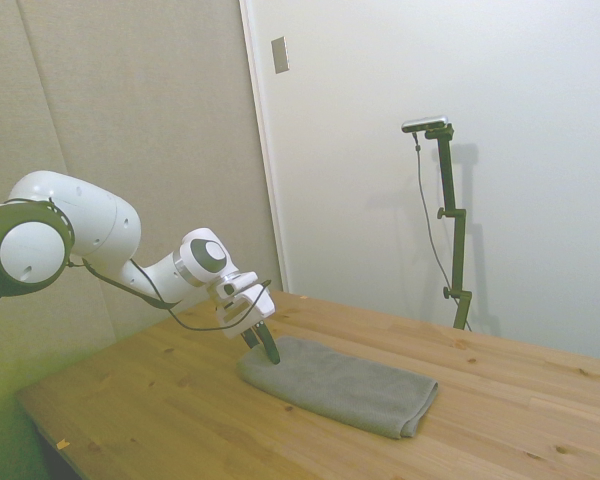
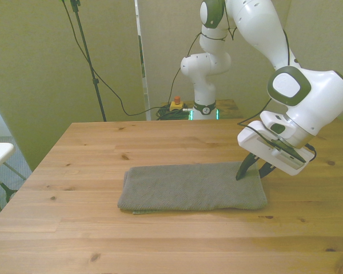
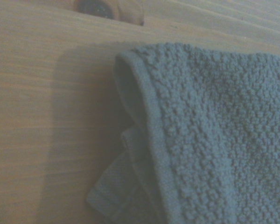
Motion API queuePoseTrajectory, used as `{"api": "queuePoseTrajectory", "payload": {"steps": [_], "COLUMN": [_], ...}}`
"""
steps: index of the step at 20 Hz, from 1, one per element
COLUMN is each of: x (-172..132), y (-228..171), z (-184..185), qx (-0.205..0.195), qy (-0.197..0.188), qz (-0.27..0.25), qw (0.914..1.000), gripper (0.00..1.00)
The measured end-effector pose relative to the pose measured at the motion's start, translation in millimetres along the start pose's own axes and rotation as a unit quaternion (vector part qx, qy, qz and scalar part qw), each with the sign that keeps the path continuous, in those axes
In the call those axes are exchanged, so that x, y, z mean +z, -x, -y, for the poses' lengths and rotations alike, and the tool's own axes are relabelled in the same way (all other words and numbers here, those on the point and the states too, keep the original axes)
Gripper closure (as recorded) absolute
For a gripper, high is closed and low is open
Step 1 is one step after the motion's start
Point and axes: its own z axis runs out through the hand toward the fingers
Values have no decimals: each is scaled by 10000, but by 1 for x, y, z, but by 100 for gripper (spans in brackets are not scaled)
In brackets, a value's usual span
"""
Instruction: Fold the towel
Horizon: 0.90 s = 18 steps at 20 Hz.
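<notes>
Reading across the front view from its left, the towel [image 2: 191, 187] lies flat as a long grey rectangle on the wooden table [image 2: 74, 228], already layered, with its far short end stretching well away from the gripper [image 2: 252, 169] and its near short end directly under the tool. The dark fingers [image 2: 242, 169] stand apart, tips down at the towel's back corner on the front view's right, one over the cloth and the other just beyond its edge; whether they touch the terry yet cannot be told. From the side view the gripper [image 1: 263, 345] sits low at the same corner of the towel [image 1: 340, 385], tilted, with the rest of the cloth running away from it. Close under the wrist, the towel [image 3: 210, 135] shows a hemmed upper edge with a lower layer peeking out beneath it. Judging by that, the grasp ought to gather every layer at this corner, not only the top hem, so the tips should press down to the wood before closing. A lift high enough to clear the cloth, then a carry straight along its length toward the distant end, should lay one half squarely over the other; dragging low would likely bunch it.
</notes>
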Motion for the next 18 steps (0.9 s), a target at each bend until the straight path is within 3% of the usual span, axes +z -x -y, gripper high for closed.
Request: {"api": "queuePoseTrajectory", "payload": {"steps": [10, 18], "x": [-11, -44], "y": [-13, -66], "z": [-10, -67], "qx": [119, 485], "qy": [-180, -695], "qz": [-16, 126], "qw": [9998, 9963], "gripper": [100, 100]}}
